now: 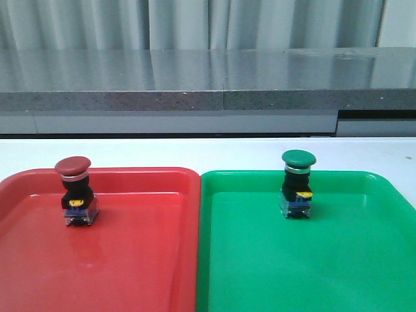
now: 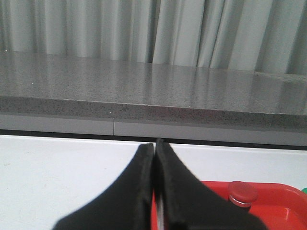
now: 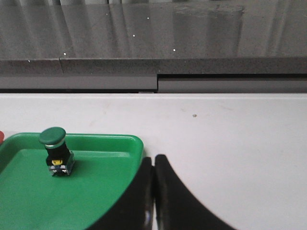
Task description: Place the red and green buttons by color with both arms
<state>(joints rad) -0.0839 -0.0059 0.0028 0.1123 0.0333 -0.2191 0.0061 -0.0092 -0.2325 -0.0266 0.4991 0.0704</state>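
Note:
The red button (image 1: 75,188) stands upright in the red tray (image 1: 130,260), near its far left part. The green button (image 1: 298,184) stands upright in the green tray (image 1: 325,260), near its far edge. Neither arm shows in the front view. In the left wrist view my left gripper (image 2: 154,146) is shut and empty, off the left side of the red tray (image 2: 278,206), with the red button (image 2: 242,193) to its right. In the right wrist view my right gripper (image 3: 154,159) is shut and empty, by the green tray's (image 3: 96,191) corner; the green button (image 3: 55,151) stands apart.
The two trays sit side by side on a white table (image 1: 208,153). A grey stone ledge (image 1: 208,81) runs along the back, with pale curtains (image 1: 195,23) behind it.

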